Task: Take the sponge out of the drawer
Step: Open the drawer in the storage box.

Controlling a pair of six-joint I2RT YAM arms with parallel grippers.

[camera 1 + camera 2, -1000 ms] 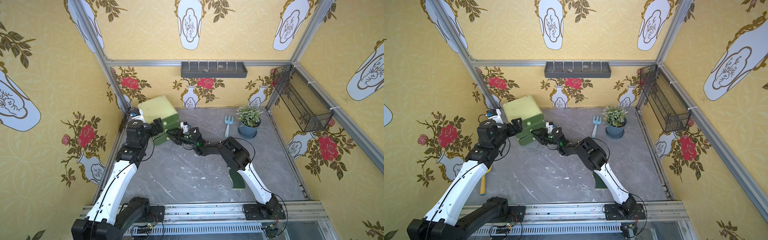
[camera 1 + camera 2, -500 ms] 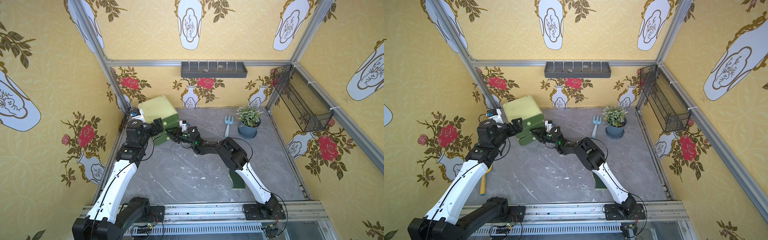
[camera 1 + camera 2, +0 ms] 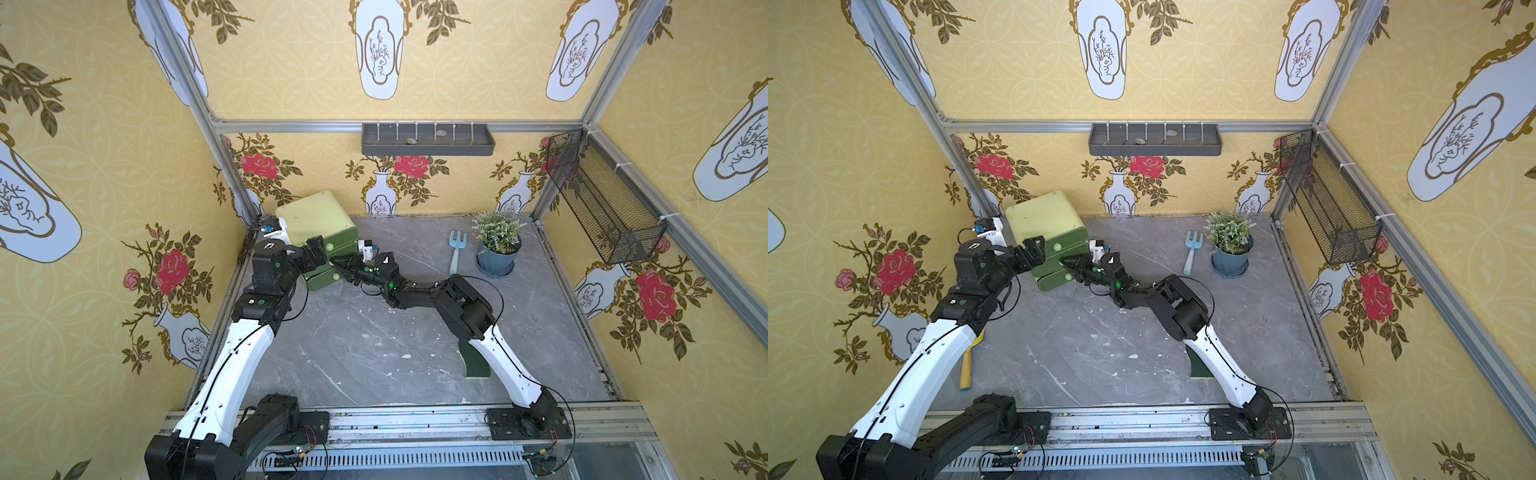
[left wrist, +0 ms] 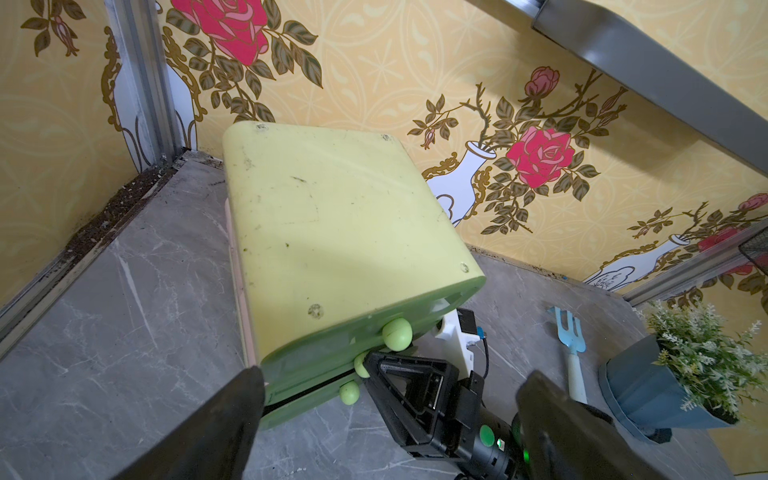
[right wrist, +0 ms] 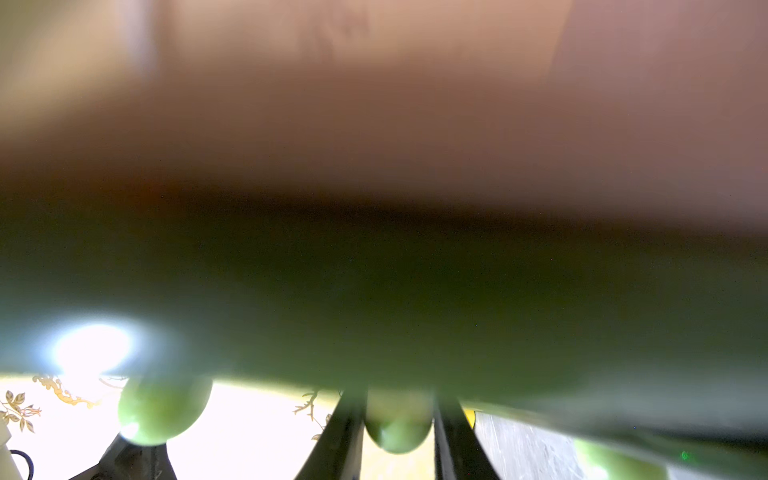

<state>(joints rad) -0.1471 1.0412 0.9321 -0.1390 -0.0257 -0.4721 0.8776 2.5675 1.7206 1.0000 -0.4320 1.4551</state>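
Note:
A light green chest (image 3: 316, 216) (image 4: 332, 232) with three darker drawers stands in the back left corner. The drawer fronts look closed, so the sponge is hidden. My right gripper (image 3: 340, 266) (image 3: 1069, 264) is at the middle drawer. In the right wrist view, its two dark fingers (image 5: 340, 432) press against both sides of that drawer's round green knob (image 5: 397, 432). My left gripper (image 3: 316, 253) (image 4: 392, 376) hovers open in front of the chest, near the top drawer's knob (image 4: 397, 334), holding nothing.
A dark green pad with a yellow edge (image 3: 473, 361) lies flat, partly under my right forearm. A blue hand fork (image 3: 456, 249) and a potted plant (image 3: 498, 245) stand at the back right. A yellow-handled tool (image 3: 967, 365) lies under my left arm. A wire basket (image 3: 602, 208) hangs on the right wall.
My right gripper has barely shifted at the drawer fronts, and its jaws have narrowed round the middle knob. The left arm has stayed still and open.

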